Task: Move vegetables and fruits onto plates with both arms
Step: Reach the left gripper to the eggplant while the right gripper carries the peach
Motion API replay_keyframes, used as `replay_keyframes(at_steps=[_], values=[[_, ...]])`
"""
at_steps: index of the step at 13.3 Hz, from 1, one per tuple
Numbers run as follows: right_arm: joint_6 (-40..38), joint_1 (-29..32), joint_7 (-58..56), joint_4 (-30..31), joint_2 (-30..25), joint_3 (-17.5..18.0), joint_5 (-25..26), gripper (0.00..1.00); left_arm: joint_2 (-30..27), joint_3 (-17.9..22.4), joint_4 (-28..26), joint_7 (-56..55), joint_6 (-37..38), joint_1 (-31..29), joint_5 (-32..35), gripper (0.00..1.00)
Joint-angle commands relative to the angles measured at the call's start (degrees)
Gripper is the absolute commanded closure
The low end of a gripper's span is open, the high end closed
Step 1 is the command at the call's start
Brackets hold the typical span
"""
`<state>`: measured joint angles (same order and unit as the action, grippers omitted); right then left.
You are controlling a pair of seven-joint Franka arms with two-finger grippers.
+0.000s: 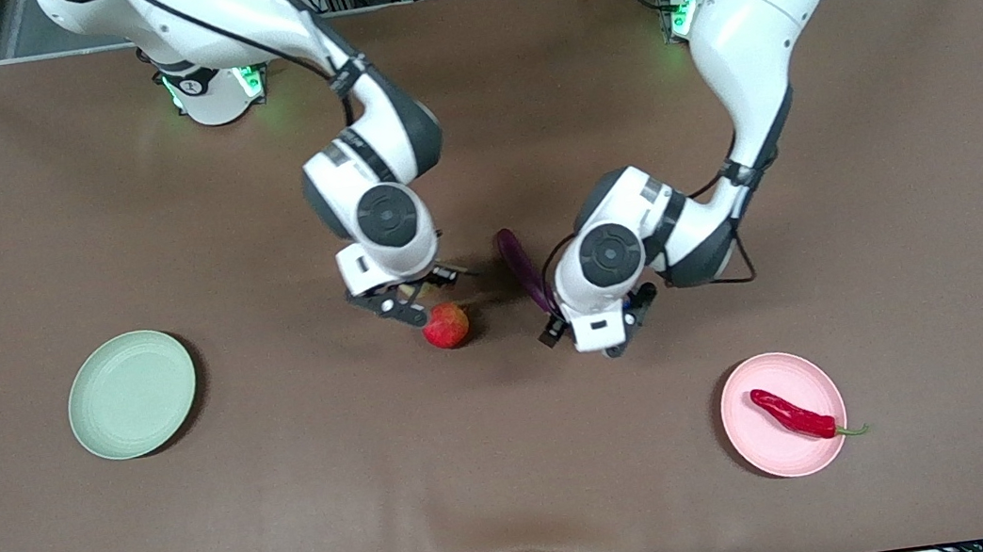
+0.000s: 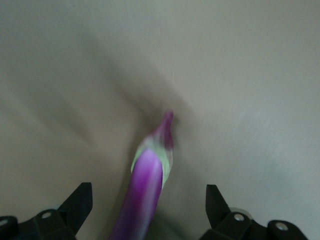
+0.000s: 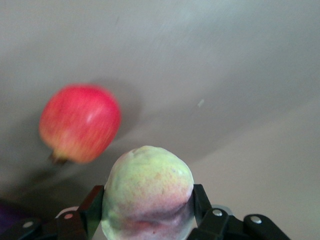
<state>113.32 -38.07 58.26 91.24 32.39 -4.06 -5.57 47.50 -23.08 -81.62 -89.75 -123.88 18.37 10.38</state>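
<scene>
The right gripper (image 3: 147,212) has its two black fingers (image 3: 90,210) pressed against the sides of the pink-green peach (image 3: 147,197), which fills the gap between them. In the front view this gripper (image 1: 407,298) sits well above the middle of the table with the peach (image 1: 414,292) mostly hidden under it; the fruit is lifted clear of the brown table cover (image 1: 521,500). The red pomegranate (image 1: 447,325) lies on the cover just beside the gripper, a little nearer to the front camera; the right wrist view shows it (image 3: 80,122) close to the peach but apart from it.

The left gripper (image 2: 149,205) has its fingers (image 2: 77,205) spread wide, one on each side of the purple eggplant (image 2: 145,190), neither touching it. The eggplant's pale green cap and stem point away from the wrist camera. In the front view the eggplant (image 1: 521,267) lies on the cover in the middle of the table, its nearer end hidden under the left gripper (image 1: 598,327).

The red chili pepper (image 1: 793,414) lies across the pink plate (image 1: 760,440), its green stem reaching over the rim. That plate stands toward the left arm's end of the table, nearer to the front camera than both grippers. The mint green plate (image 1: 132,395) stands toward the right arm's end, well apart from the fruits.
</scene>
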Motion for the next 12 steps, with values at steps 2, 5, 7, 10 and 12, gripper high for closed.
replay_keyframes(at_steps=[2, 5, 7, 10, 12], values=[[-3.3, 6.0, -8.8, 1.3, -3.3, 1.0, 0.6, 0.69, -1.4, 0.1, -9.1, -0.9, -10.0, 2.4, 1.6, 0.00], [-6.4, 11.6, -20.1, 1.5, -4.4, 1.0, 0.6, 0.69, -1.9, 0.1, -11.1, -1.0, -11.3, 2.2, 4.8, 0.90], [-6.9, 14.8, -29.0, 2.7, -5.4, 0.9, 0.6, 0.69, -2.1, 0.1, -10.8, -0.8, -11.3, 1.8, 5.0, 1.00], [-6.5, 20.5, -41.4, 5.7, -7.2, 0.9, 2.7, 0.73, -5.6, 0.7, -10.5, -0.1, -10.9, 0.6, 5.1, 1.00], [-5.8, 21.8, -45.3, 7.8, -8.3, 0.9, 9.4, 0.80, -9.7, 0.7, -10.5, 1.8, -10.4, -3.1, 5.1, 1.00]])
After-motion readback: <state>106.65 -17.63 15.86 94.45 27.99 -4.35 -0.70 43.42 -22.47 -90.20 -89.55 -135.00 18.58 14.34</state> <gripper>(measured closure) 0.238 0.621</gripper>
